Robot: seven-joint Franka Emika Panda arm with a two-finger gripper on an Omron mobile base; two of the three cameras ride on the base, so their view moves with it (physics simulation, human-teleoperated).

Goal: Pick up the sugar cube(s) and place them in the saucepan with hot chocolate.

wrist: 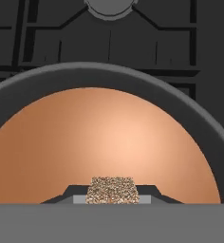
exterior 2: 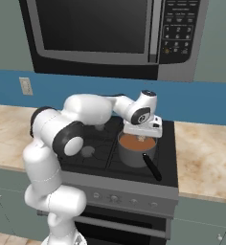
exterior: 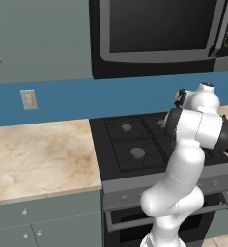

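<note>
Sugar cube: from the left base view I see my arm over the stove. In the right base view, the end effector hangs above the saucepan, handle at 5 o'clock. In the hand view, fingertips clench the sugar cube by its flat sides; I judge it light, crumbly.

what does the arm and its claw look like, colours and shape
The arm is glossy white, built from fat rounded segments with dark grey-black bands and caps at the joints. Its wrist ends in a white, boxy hand block. In the hand view the claw shows as two small dark, flat-topped finger tips. No cables can be made out, but a small round white marking shows on the dark wrist cap.
</note>
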